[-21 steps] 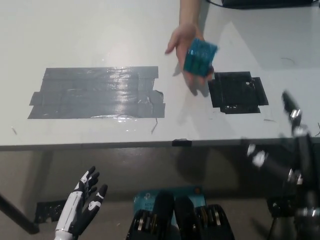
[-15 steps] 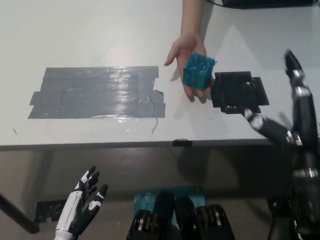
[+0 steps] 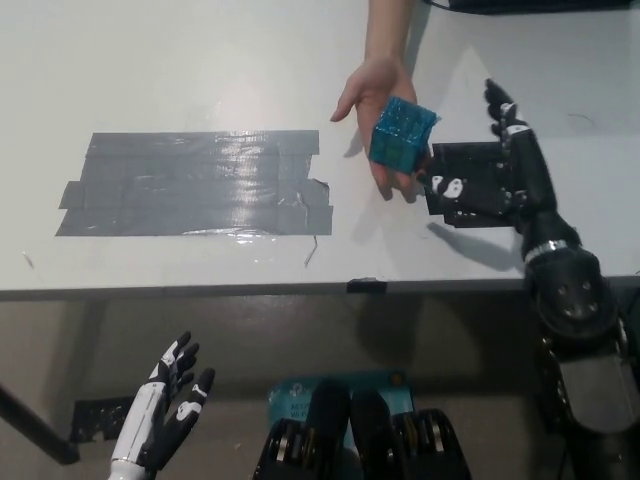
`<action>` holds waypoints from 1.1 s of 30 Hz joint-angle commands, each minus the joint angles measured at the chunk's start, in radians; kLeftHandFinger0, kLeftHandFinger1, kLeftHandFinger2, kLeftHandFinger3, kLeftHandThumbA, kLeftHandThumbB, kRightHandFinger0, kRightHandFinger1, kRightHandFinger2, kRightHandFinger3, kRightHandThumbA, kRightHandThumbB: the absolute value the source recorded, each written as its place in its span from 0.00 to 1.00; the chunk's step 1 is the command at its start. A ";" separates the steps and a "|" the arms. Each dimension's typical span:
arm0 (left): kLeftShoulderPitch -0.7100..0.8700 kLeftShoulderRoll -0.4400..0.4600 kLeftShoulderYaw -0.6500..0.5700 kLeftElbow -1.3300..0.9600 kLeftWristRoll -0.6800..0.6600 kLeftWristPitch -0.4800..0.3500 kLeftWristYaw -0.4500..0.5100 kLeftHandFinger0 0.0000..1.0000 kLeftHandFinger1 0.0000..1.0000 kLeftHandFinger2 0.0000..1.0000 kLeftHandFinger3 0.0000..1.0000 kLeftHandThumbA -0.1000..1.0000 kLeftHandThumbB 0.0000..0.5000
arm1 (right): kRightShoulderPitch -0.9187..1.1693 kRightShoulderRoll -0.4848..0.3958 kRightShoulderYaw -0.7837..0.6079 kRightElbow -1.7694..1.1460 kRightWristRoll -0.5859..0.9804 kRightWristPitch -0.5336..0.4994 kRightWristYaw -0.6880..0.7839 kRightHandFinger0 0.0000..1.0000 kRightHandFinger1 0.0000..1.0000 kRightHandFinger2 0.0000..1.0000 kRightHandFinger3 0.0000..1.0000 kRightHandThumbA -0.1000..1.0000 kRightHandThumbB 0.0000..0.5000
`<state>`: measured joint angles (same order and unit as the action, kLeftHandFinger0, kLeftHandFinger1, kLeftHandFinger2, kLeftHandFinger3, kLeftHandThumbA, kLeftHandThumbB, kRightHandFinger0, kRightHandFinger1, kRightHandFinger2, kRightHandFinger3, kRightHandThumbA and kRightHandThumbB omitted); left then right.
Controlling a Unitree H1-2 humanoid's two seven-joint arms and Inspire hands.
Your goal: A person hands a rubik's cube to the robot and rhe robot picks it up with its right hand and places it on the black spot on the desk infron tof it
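- The blue Rubik's cube [image 3: 402, 133] rests tilted on the upturned palm of a person's hand [image 3: 378, 110], whose forearm reaches in from the far edge of the desk; the cube is held above the desk, just left of the black spot.
- The black spot [image 3: 478, 183], a patch of black tape, lies on the right part of the desk, partly covered by the robot's hand.
- The black right hand [image 3: 498, 170] is above the spot with its fingers spread apart, holding nothing; its nearest fingertip is close to the cube and the person's fingers, and contact cannot be made out.
- The white left hand [image 3: 168, 400] hangs low at the near left, below the desk edge, fingers spread and empty.
- A broad patch of grey tape strips [image 3: 195, 185] lies on the left part of the desk, well apart from the cube.
- The desk [image 3: 200, 70] is white, with a slight sheen.
- Below its near edge a dim floor shows.
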<state>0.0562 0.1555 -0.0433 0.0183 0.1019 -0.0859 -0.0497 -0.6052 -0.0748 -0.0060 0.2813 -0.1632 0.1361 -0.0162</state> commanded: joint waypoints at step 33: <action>-0.016 0.016 -0.003 -0.035 0.028 -0.015 -0.006 1.00 1.00 1.00 1.00 0.69 0.26 | -0.243 -0.087 0.089 0.262 -0.019 0.001 0.086 1.00 1.00 1.00 1.00 0.94 0.98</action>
<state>0.0519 0.1578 -0.0440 0.0174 0.1134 -0.0823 -0.0513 -0.7929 -0.1412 0.0727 0.5400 -0.1702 0.1476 0.0613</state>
